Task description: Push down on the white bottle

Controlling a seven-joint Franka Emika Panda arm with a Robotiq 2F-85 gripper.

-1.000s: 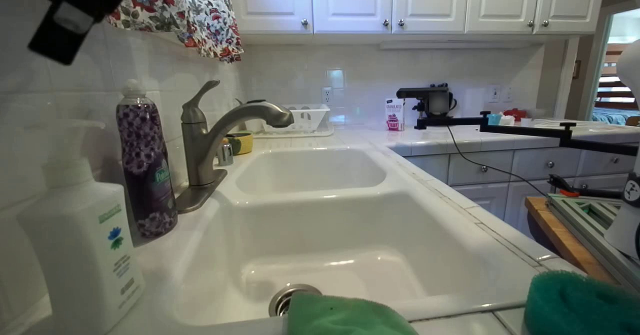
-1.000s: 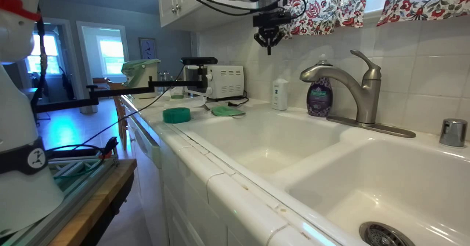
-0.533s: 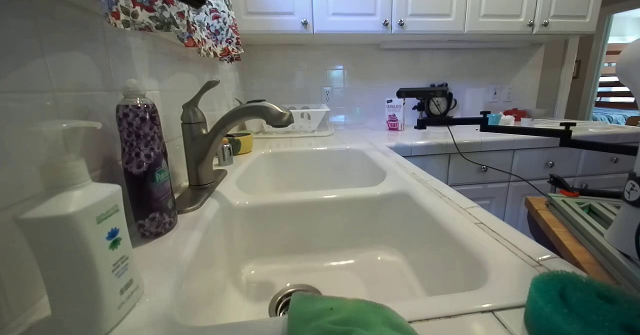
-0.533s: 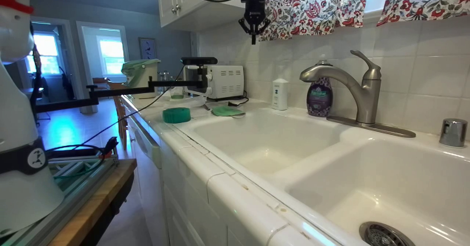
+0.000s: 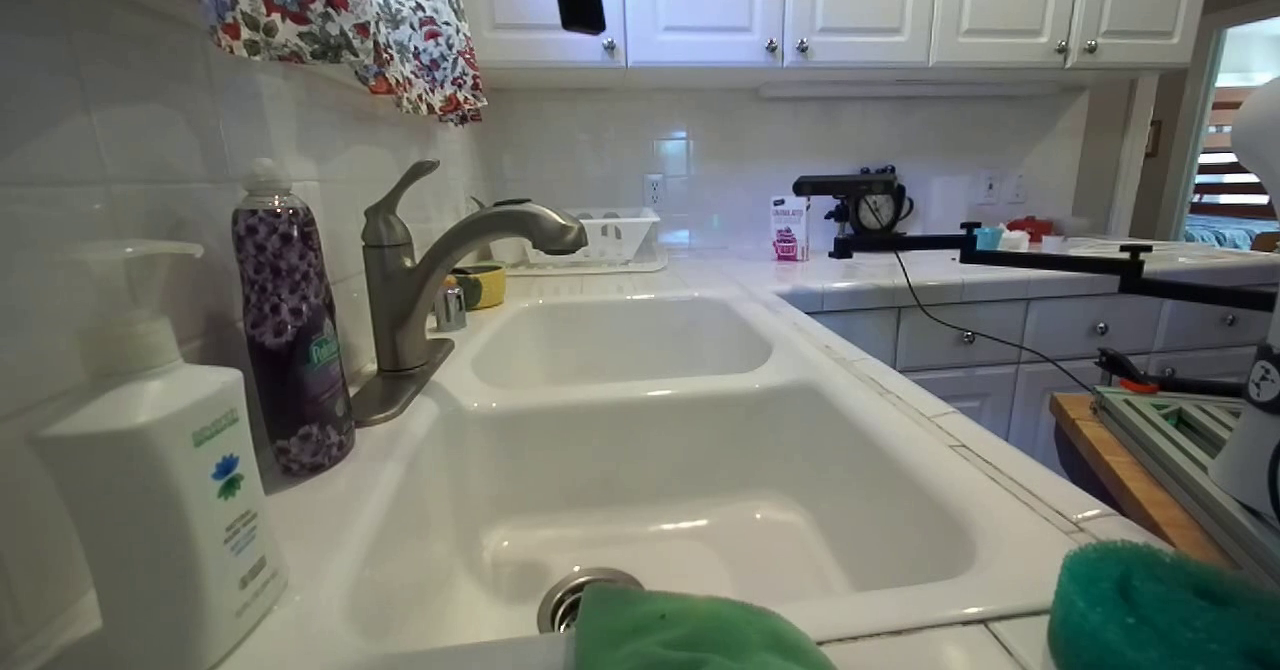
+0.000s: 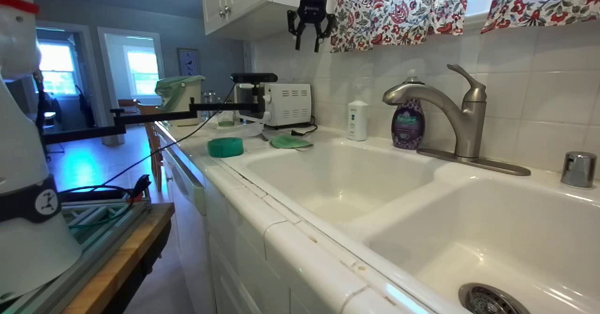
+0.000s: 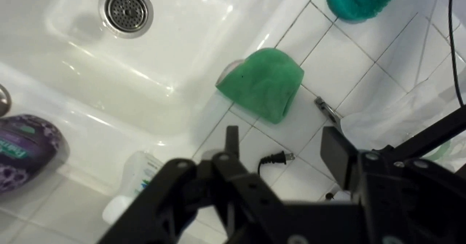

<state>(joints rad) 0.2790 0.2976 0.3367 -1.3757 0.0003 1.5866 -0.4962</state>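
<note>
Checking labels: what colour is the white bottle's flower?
The flower: blue above green, clearest in an exterior view.

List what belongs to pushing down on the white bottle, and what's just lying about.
For the job:
white pump bottle
end effector, open, above the counter

Lying about:
purple floral-patterned bottle
green cloth
teal sponge
black power plug

In an exterior view the arm [image 6: 14, 138] was smooth, rounded and white, with a bright red band [image 6: 18, 1] high up. Near its foot went a broad black band [image 6: 21, 203] bearing a round, pale emblem [image 6: 47, 202] with a dark figure. A dark cable [image 6: 40, 99] ran down beside it. The hand [image 6: 307, 48] was black and angular, its two slim fingers [image 7: 232, 140] squared off; in the wrist view round, greyish screws [image 7: 223, 157] studded it.
</note>
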